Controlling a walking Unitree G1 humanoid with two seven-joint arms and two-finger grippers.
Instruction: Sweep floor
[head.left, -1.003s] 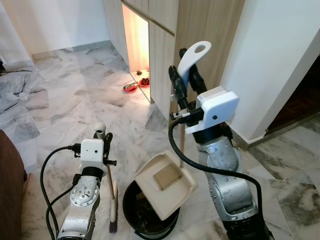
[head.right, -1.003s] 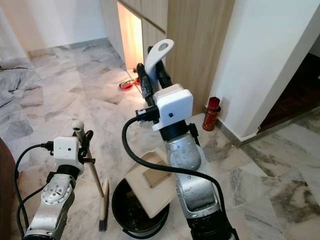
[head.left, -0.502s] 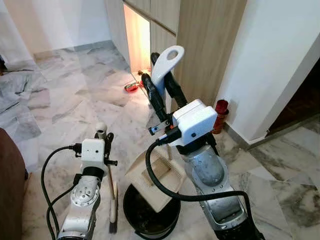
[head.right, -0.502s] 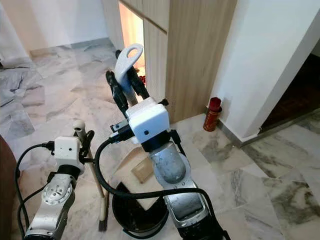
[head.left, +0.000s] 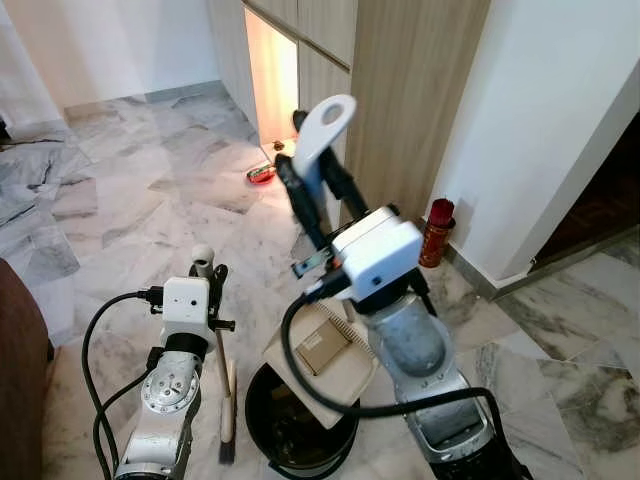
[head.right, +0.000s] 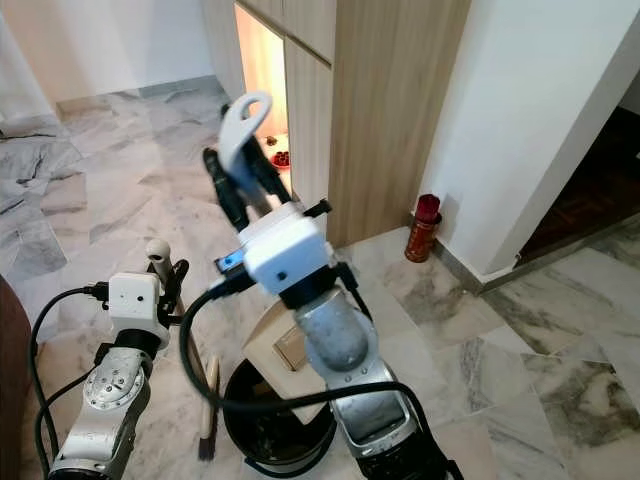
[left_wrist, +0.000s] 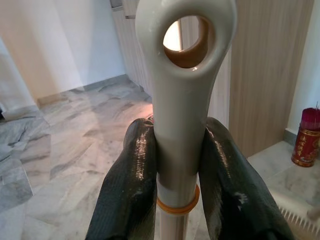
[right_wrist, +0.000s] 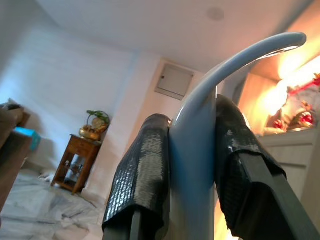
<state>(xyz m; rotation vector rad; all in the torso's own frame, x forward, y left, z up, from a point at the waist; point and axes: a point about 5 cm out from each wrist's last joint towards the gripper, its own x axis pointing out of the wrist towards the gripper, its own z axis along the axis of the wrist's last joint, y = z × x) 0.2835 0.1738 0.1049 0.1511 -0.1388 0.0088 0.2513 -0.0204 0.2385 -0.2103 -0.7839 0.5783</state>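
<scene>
My right gripper (head.left: 312, 172) is raised in front of me, shut on the long pale dustpan handle (head.left: 322, 122) with a loop at its top; the right wrist view has the handle (right_wrist: 192, 150) pinched between both black fingers. The beige dustpan (head.left: 322, 362) hangs tilted over a black bin (head.left: 290, 432) on the marble floor. My left gripper (head.left: 205, 275) stands low on the left, shut on the broom handle (left_wrist: 182, 100). The broom's brush head (head.left: 227, 425) rests on the floor beside the bin.
A wooden cabinet (head.left: 400, 90) stands just ahead, with a lit niche (head.left: 272, 90) and red bowls (head.left: 263, 175) at its foot. A red can (head.left: 436, 232) sits by the white wall. Brown furniture (head.left: 15, 380) is at my left; open marble floor (head.left: 130, 200) lies ahead left.
My right arm has swung left with the dustpan, bringing the pan further over the bin and leaning the handle leftward. The left arm and broom have stayed put.
</scene>
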